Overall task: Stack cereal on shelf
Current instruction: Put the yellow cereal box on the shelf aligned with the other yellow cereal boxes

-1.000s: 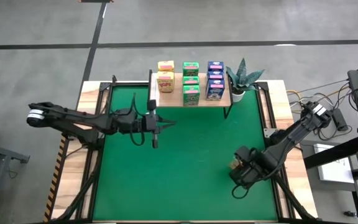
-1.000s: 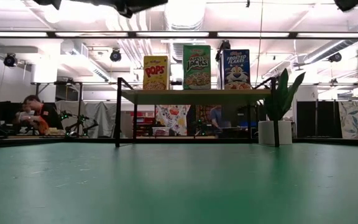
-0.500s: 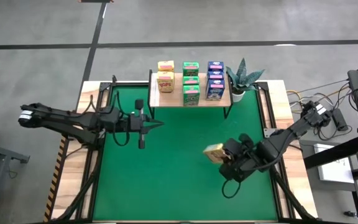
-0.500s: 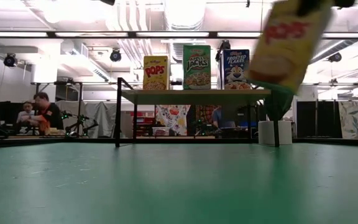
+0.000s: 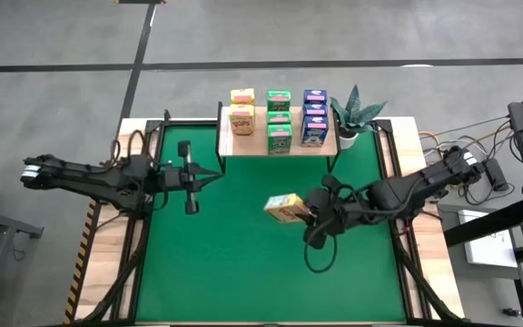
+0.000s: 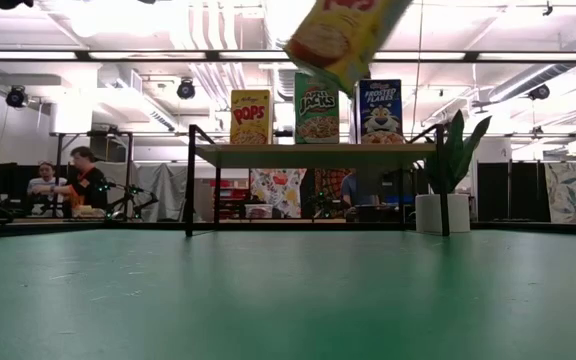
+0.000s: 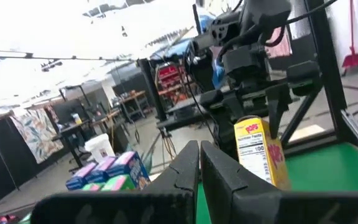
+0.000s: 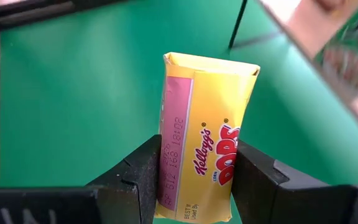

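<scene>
The shelf (image 5: 275,143) stands at the table's far edge on thin black legs, its plank (image 6: 313,150) bearing rows of yellow (image 5: 241,118), green (image 5: 279,136) and blue (image 5: 313,132) cereal boxes. One more yellow cereal box (image 5: 286,208) hangs in the air over the middle of the green mat, with my right gripper (image 8: 197,158) shut on it. In the low view this box (image 6: 343,35) shows tilted, high in front of the shelf. My left gripper (image 5: 209,175) is shut on nothing, pointing level over the mat's far left part. My right gripper pinches the yellow box between its two fingers (image 8: 138,177), on two opposite faces beside the narrow printed panel (image 8: 207,155). The fingers come slanting down from the table's right side. The box is lifted clear of the mat and tilted.
A potted spiky plant (image 5: 357,113) stands right of the shelf at the far edge. Black rails (image 5: 152,145) frame the green mat (image 5: 243,263). Cables and equipment (image 5: 516,136) lie beyond the table's right edge. People sit in the room behind (image 6: 68,185).
My right gripper has risen and gone from the table's near right toward its middle and the shelf, rolling its wrist; the yellow box has gone with it, turned about and clear of the mat. My left gripper, still shut, has drawn back toward the table's left edge.
</scene>
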Controlling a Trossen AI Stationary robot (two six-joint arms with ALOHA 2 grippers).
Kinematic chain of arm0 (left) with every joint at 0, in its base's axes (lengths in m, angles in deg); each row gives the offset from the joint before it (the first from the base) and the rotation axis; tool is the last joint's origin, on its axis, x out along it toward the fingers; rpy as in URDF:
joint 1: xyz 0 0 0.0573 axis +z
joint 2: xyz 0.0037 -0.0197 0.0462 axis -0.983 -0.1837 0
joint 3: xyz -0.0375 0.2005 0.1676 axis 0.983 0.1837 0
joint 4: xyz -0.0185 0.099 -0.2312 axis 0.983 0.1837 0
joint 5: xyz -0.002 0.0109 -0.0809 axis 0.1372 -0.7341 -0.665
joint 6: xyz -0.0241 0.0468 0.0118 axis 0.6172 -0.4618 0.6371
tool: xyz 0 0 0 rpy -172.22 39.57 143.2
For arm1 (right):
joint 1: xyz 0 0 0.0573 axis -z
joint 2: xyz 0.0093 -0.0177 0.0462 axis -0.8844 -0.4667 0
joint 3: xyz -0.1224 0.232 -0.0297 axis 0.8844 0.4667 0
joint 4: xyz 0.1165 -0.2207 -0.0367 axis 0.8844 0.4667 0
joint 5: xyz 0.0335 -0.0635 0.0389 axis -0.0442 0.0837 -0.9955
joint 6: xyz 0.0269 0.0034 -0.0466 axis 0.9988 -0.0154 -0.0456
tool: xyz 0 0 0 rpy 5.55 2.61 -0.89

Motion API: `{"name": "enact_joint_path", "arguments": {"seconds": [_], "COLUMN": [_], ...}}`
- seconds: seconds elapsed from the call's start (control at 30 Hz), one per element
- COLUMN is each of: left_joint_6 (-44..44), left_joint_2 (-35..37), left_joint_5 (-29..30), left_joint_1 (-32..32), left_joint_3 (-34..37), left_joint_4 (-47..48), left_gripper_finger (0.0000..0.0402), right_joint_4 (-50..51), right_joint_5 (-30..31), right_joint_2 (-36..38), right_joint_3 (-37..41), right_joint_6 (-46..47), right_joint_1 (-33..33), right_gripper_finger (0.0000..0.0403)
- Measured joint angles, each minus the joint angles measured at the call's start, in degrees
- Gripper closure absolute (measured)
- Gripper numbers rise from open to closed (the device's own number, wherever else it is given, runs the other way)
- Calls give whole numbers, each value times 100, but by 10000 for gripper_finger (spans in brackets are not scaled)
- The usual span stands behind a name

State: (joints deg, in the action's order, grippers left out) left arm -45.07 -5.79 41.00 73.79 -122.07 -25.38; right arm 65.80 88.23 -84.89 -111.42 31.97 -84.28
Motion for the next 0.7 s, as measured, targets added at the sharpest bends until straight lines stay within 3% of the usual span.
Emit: {"name": "enact_joint_path", "arguments": {"seconds": [0.27,0.43,0.7], "left_joint_6": [44,107,-6], "left_joint_2": [230,271,455], "left_joint_5": [0,0,44], "left_joint_1": [0,0,0], "left_joint_3": [90,254,294], "left_joint_4": [-19,-68,-249], "left_gripper_finger": [402,402,402], "right_joint_4": [-621,-605,-193], "right_joint_5": [-54,-466,-608], "right_joint_2": [-36,-297,-956], "right_joint_3": [-408,-840,-1961], "right_joint_6": [-1321,-1797,-2842], "right_joint_1": [494,840,1320], "right_gripper_finger": [250,250,250]}}
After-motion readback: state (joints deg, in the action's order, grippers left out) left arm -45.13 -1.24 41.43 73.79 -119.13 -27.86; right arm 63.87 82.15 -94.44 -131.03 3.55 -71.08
